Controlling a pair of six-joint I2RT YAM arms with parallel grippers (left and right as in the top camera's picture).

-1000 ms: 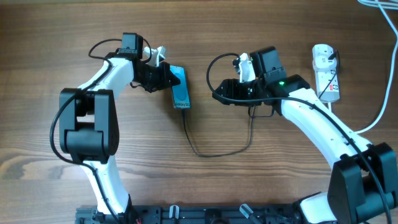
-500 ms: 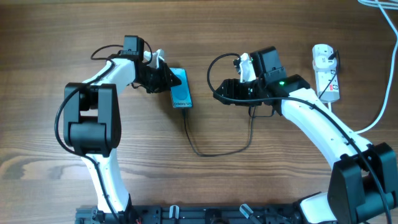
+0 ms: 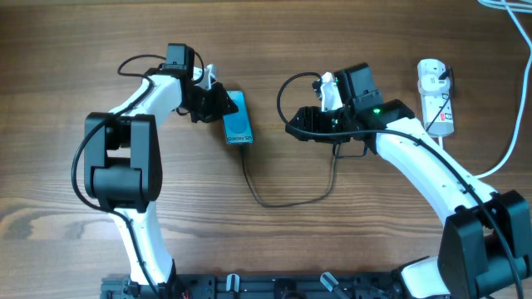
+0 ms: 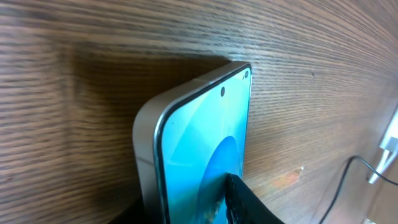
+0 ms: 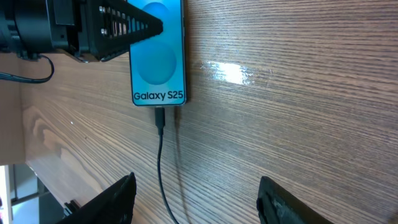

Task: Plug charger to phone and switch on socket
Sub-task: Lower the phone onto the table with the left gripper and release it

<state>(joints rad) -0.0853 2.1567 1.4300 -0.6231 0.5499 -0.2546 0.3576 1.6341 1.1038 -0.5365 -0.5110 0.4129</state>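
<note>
The phone (image 3: pixel 238 124) lies left of the table's middle, with a teal screen and "Galaxy S25" text at its near end (image 5: pixel 158 56). My left gripper (image 3: pixel 218 103) is opening at its far end, with one finger across the screen (image 4: pixel 186 208). The charger, a thin black cable (image 3: pixel 283 203), is plugged into the phone's near end (image 5: pixel 160 118) and loops back toward my right arm. My right gripper (image 3: pixel 297 124) is open and empty (image 5: pixel 196 205), to the right of the phone with the cable between its fingers. The white socket (image 3: pixel 435 95) lies at the far right.
A thick white cable (image 3: pixel 515 124) runs along the right edge near the socket. The arm bases stand at the front edge. My left arm (image 5: pixel 118 25) shows in the right wrist view beside the phone.
My left gripper has shifted the phone slightly left and away, and the cable end moved with it. The right arm has not moved.
</note>
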